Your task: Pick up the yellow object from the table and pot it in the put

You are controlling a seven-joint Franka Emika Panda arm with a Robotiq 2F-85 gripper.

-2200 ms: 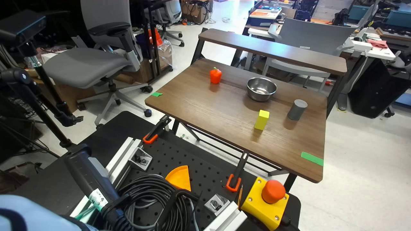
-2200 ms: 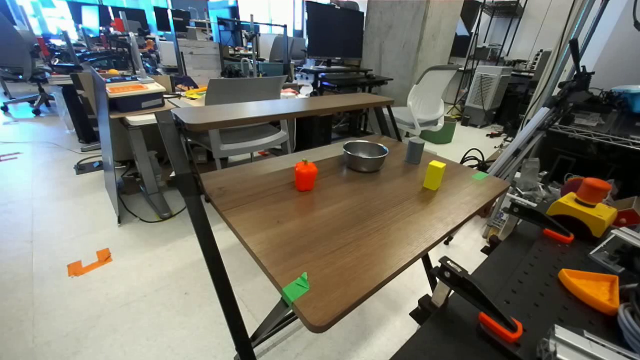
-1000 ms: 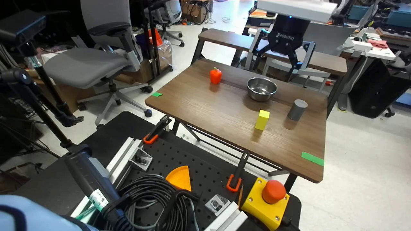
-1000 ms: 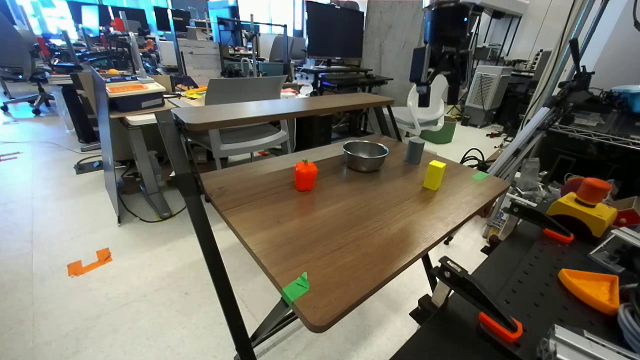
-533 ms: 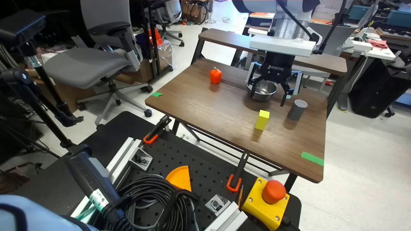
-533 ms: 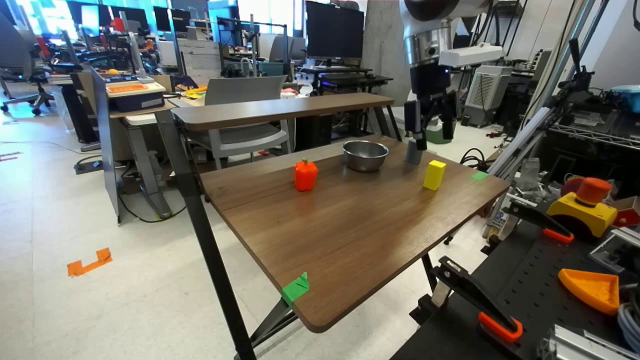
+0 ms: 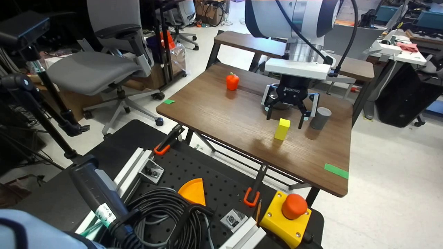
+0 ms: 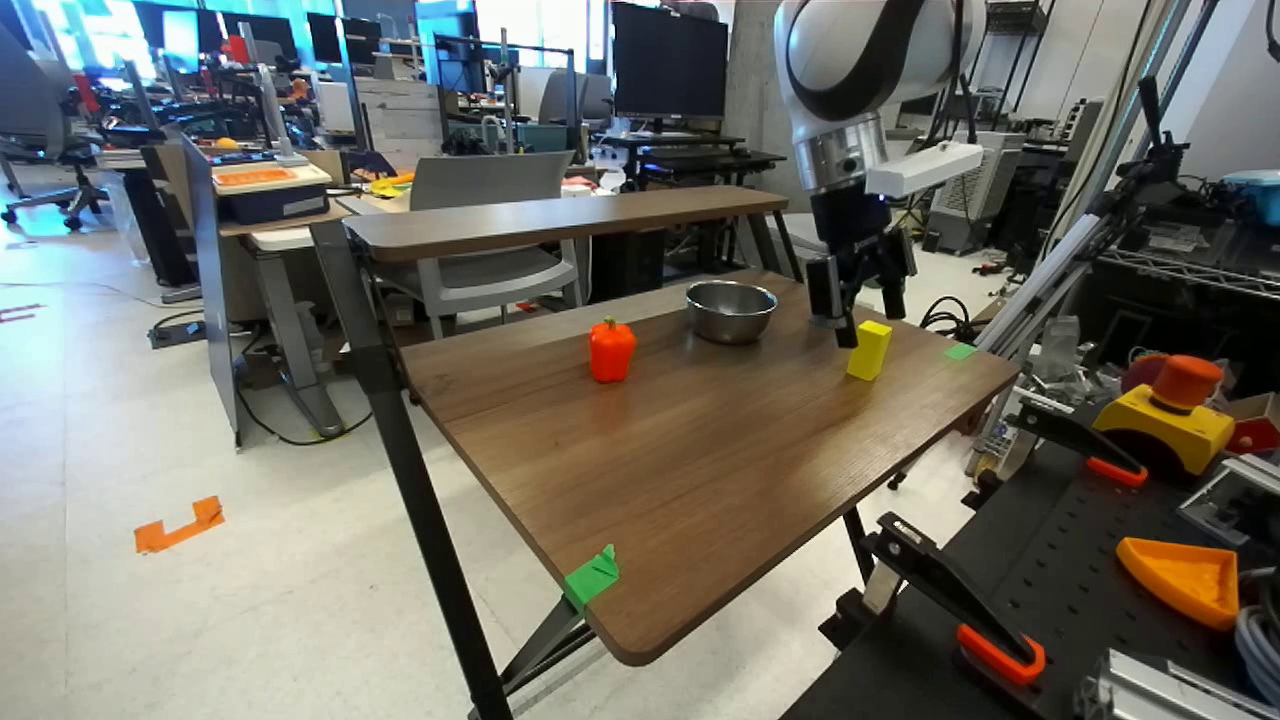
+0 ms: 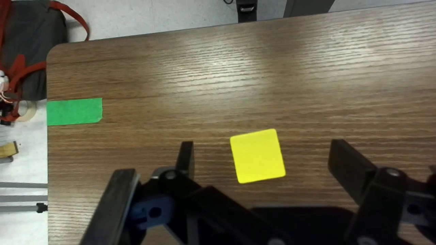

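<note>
– Where is the yellow block [image 7: 282, 130]?
– It stands upright on the brown table [image 7: 238, 114]. I can see it in both exterior views.
– And the gripper [image 7: 284, 122], where is that?
– It points down, near the top of the block. I can't tell just how high its tips are.
– What about its 2 fingers [image 9: 351, 167]?
– They are wide apart. In the wrist view the block shows in the gap between them, with brown wood on each side.
– Is the block lined up with the fingers?
– Not quite. Its square yellow top looks turned a little bit.
– Where is the shiny bowl [image 8: 731, 322]?
– In an exterior view it is to the left of the block and farther back. The 2 things are apart.
– And the grey cup [image 7: 320, 119]?
– It is near the block. In an exterior view it stands to the right of the block and a bit farther back.
– I see an orange-red pepper [image 8: 611, 352] too!
– Yes. In both exterior views it is well off to the left of the block.
– And the green tape [image 9: 75, 111]?
– In the wrist view that piece is to the left of the block, by the table's edge.
</note>
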